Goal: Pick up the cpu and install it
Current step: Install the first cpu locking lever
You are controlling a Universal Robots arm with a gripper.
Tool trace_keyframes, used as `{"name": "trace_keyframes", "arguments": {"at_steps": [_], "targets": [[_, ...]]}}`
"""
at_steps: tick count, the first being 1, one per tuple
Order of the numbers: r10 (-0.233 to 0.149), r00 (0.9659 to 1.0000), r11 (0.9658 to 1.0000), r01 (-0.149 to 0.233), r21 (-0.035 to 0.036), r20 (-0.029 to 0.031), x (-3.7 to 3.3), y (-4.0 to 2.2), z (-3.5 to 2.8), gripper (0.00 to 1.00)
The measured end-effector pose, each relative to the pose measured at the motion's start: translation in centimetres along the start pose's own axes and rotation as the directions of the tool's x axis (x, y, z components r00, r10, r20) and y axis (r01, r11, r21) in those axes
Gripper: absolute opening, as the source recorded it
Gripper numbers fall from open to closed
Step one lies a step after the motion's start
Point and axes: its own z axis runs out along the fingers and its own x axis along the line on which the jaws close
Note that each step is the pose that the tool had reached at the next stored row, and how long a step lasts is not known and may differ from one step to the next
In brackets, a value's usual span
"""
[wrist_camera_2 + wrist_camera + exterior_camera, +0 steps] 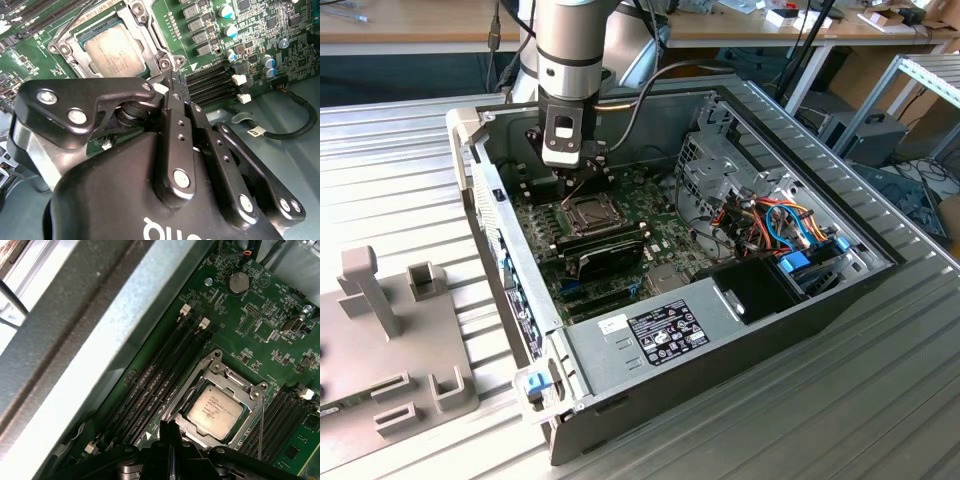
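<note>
A silver-grey cylindrical arm (568, 40) is seen at the exterior view's upper centre, ending in a black gripper (582, 182). A black cable (638, 100) is looped beside it. Silver screws (181, 178) are set into black linkages.

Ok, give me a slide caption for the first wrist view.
Gripper poised beside the chip lying in its socket on the green board.

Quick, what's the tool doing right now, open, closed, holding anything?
Tool: closed, fingers pressed together with nothing between them. It hangs just beside the socket where the cpu already sits.
</note>
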Motion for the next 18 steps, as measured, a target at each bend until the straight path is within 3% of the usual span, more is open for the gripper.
{"name": "trace_keyframes", "arguments": {"at_steps": [5, 12, 15, 18], "targets": [[-0.002, 1.0, 1.0, 0.002, -0.0001, 0.0, 0.0, 0.0, 0.0, 0.11], [-0.054, 0.9986, 0.9986, 0.054, -0.0016, -0.0013, 0.0, 0.0, 0.0, 0.11], [-0.097, 0.9953, 0.9953, 0.097, -0.003, -0.0022, 0.0, 0.0, 0.0, 0.11], [-0.142, 0.9899, 0.9899, 0.142, -0.0044, -0.0032, 0.0, 0.0, 0.01, 0.11]]}}
